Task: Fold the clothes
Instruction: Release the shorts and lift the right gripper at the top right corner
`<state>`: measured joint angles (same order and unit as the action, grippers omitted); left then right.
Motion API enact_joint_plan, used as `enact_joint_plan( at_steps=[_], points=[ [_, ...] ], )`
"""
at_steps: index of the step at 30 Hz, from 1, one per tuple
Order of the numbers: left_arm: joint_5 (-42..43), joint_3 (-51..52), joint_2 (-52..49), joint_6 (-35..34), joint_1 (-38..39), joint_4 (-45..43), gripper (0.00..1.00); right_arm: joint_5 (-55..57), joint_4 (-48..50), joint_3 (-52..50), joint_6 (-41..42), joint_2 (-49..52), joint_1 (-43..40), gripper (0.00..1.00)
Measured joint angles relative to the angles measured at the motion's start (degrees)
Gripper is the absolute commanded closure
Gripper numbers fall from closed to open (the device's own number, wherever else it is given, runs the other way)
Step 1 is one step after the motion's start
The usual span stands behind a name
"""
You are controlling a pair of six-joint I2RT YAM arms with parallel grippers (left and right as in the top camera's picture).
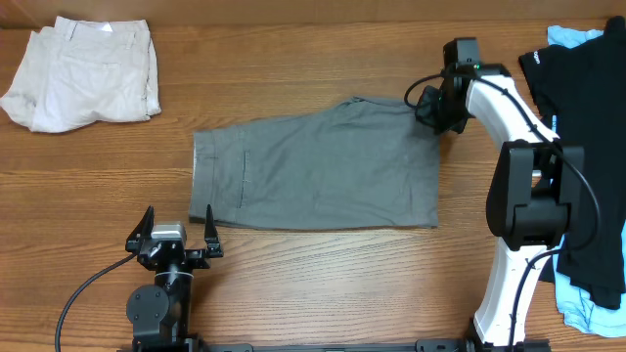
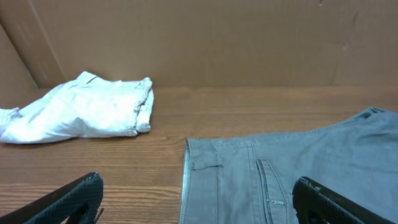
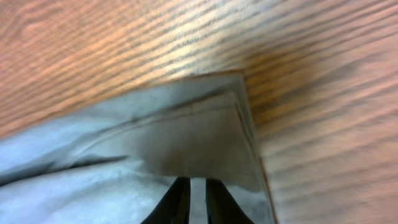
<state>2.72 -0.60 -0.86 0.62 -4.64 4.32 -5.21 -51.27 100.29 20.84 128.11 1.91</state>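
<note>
Overhead view: grey shorts (image 1: pixel 313 166) of plain woven cloth lie flat at the centre of a wood-grain table (image 1: pixel 323 279), forming a rough rectangle with the waistband towards the left and the leg hems towards the right. From the left wrist, the waistband edge, a belt loop and a stitched pocket opening show on the grey shorts (image 2: pixel 280 165), whose right part is cut off by the frame. Cream shorts (image 1: pixel 83 73), crumpled and soft-edged, rest well apart at the far left corner, in front of a brown cardboard wall (image 2: pixel 217 43). A black garment (image 1: pixel 587 117) overlies a light-blue garment (image 1: pixel 572 37) at the right edge; both are partly hidden by the arm and cropped. The left gripper (image 1: pixel 178 217) sits just beside the waistband's near corner, its dark fingers (image 2: pixel 68 199) spread wide and touching no cloth. The right gripper (image 3: pixel 197 182) is at the far right hem corner, pressed nearly together on a sliver of grey cloth; this view is blurred, and only the hemmed corner with its stitch line is legible.
</note>
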Motion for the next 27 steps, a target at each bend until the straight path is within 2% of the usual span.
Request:
enact_joint_plan(
  at_steps=[9, 14, 18, 27],
  points=[
    [0.0, 0.0, 0.0, 0.0, 0.0, 0.0, 0.0, 0.5, -21.8, 22.0, -0.6, 0.3, 0.1, 0.79],
    [0.0, 0.0, 0.0, 0.0, 0.0, 0.0, 0.0, 0.1, -29.3, 24.1, -0.8, 0.2, 0.1, 0.78],
    [0.0, 0.0, 0.0, 0.0, 0.0, 0.0, 0.0, 0.1, -28.9, 19.5, -0.8, 0.2, 0.2, 0.79],
    [0.0, 0.0, 0.0, 0.0, 0.0, 0.0, 0.0, -1.0, -14.0, 3.8, -1.0, 0.3, 0.4, 0.79]
  ],
)
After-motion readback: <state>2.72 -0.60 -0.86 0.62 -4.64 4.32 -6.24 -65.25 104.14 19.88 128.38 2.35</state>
